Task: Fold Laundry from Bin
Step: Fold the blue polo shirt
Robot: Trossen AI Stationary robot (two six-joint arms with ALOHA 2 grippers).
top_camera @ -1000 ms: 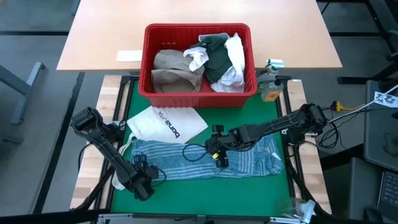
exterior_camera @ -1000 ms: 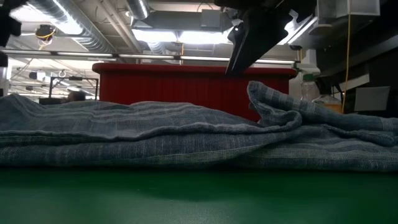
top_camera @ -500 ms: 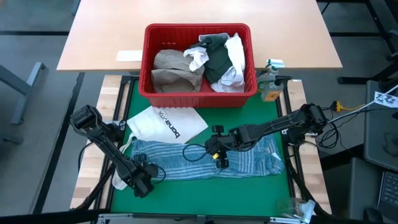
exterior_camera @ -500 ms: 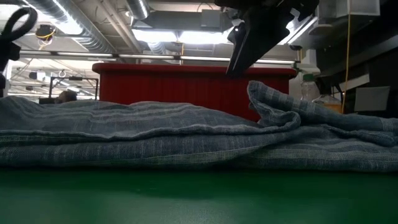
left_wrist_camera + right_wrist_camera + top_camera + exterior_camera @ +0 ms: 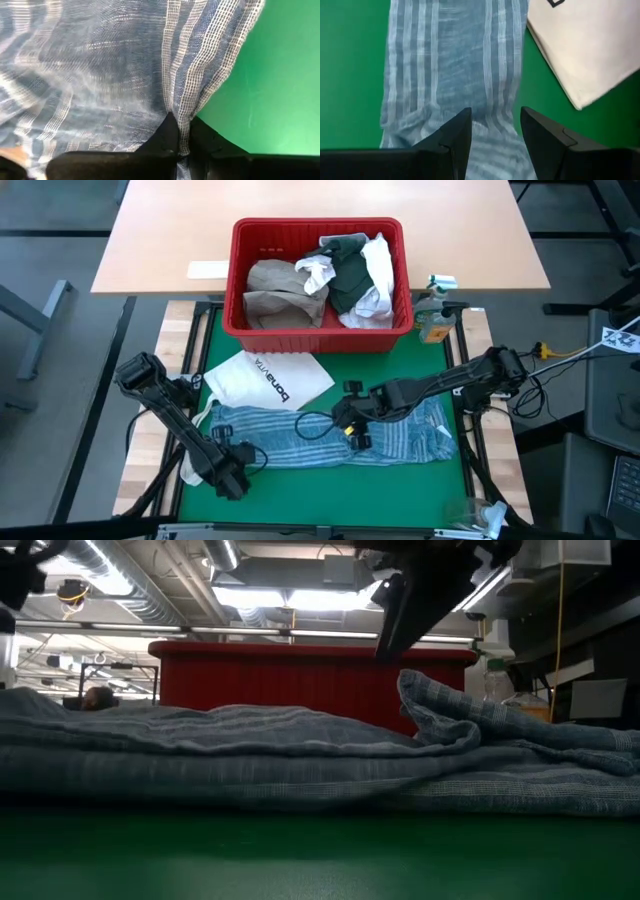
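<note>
Bench (image 5: 330, 480): green mat, with a wooden bench top beyond it carrying the bin.
Bin (image 5: 240, 275): red basket at the far edge of the mat, holding a tan shirt (image 5: 275, 290), a dark green-grey top (image 5: 350, 275) and white pieces — none of these folded yet.
Blue-striped cloth (image 5: 300, 442): spread flat across the near half of the mat, wrinkled, with one fold standing up near its middle in the low view (image 5: 440, 700).
Tote bag (image 5: 265, 380): white, black lettering, lying just beyond the cloth and touching its far edge; not laundry.
Left gripper (image 5: 232, 473): at the cloth's near left corner, jaws pinched tight on the hem; the left wrist view shows fabric drawn up between the fingers (image 5: 167, 137).
Right gripper (image 5: 352, 430): hovering over the middle of the cloth, jaws parted, nothing held; cloth visible between its fingers (image 5: 457, 132) in its wrist view.
Step (judged): taking hold of the cloth to start a fold.
Risk 1: the left pinch looks thin — only a ridge of hem — so a lift could let it slip out.
Risk 2: with one corner held, a pull may drag and bunch the cloth instead of folding it.
Risk 3: cloth moving toward the bin could catch the tote bag or its strap.
</note>
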